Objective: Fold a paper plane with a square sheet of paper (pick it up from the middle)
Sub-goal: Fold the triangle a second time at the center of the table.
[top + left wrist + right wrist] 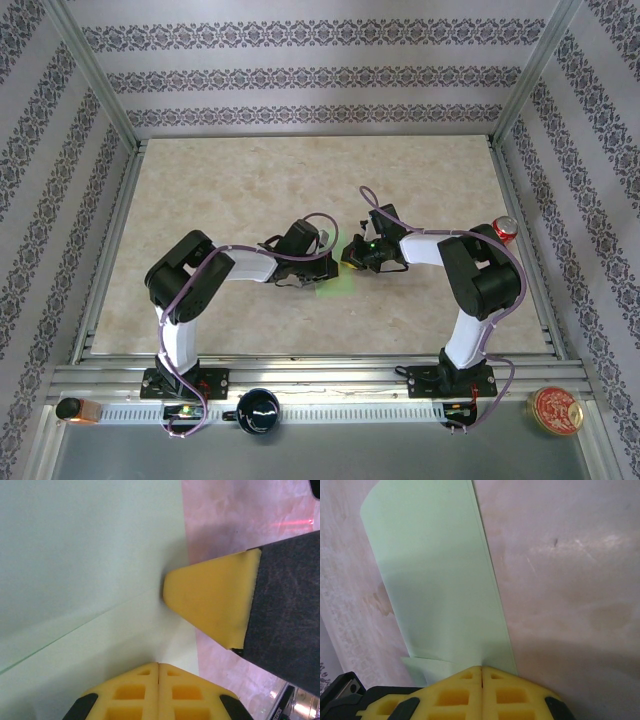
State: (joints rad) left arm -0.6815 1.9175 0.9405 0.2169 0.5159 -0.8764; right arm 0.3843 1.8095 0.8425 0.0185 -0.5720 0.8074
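The square sheet of paper (336, 287) is light green and lies folded on the tabletop between the two arms. In the right wrist view it shows as a narrow strip (440, 580) running away from my fingers, with a small folded flap (427, 667) at the near end. My left gripper (159, 666) is shut, and its joined tips rest on the paper (85, 555) just below a crease. My right gripper (481, 669) is shut too, its tips touching the strip's near end. The right gripper's finger (210, 597) shows in the left wrist view, touching the paper's edge. From above, the left gripper (312, 268) and right gripper (350, 257) nearly meet.
A red can (506, 229) stands at the table's right edge behind the right arm. On the near rail sit a black mug (258, 410), a round tin (556, 410) and a small orange item (75, 408). Metal frame posts and patterned walls enclose the table (250, 180).
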